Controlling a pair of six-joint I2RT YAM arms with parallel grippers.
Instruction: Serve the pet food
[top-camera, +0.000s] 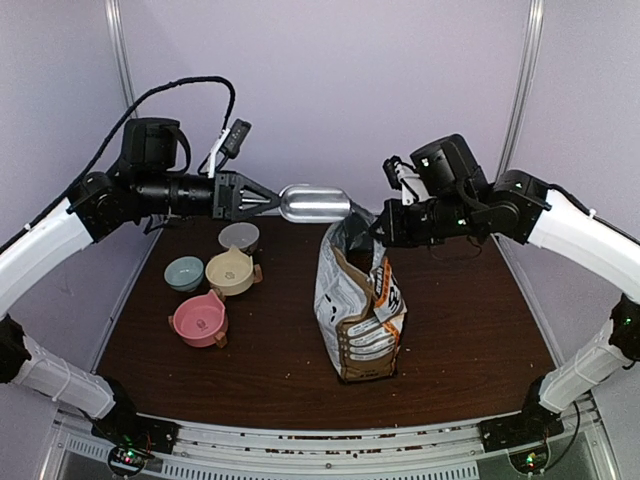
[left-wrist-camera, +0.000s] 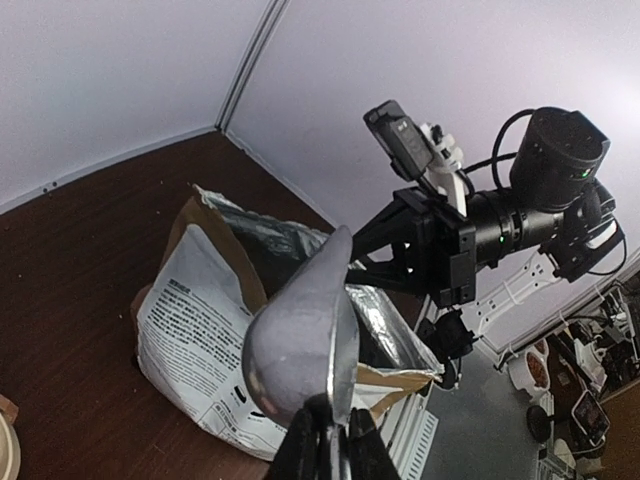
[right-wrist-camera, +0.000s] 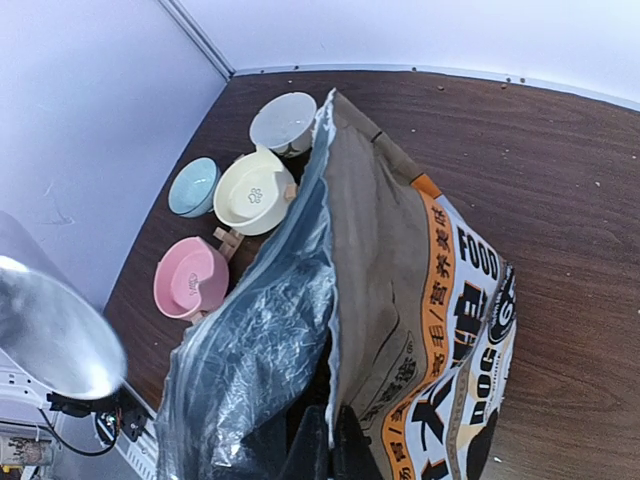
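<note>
Brown worktop (top-camera: 470, 330): if the right hand (top-camera: 378, 232), pinched on the bag (top-camera: 360, 310) rim (slippery foil), slips, the left hand (top-camera: 262, 200) and its clamped scoop (top-camera: 315, 203) may miss.

Dark wood table (top-camera: 460, 330), food bag (top-camera: 360, 310), four bowls (top-camera: 230, 270)

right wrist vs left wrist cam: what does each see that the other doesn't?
Right wrist only: pink bowl, blue bowl, grey bowl, and the orange printed face of the bag. Left wrist only: the right arm from outside, and the left gripper shut on the handle of the scoop. Both: the open bag and the metal scoop.
</note>
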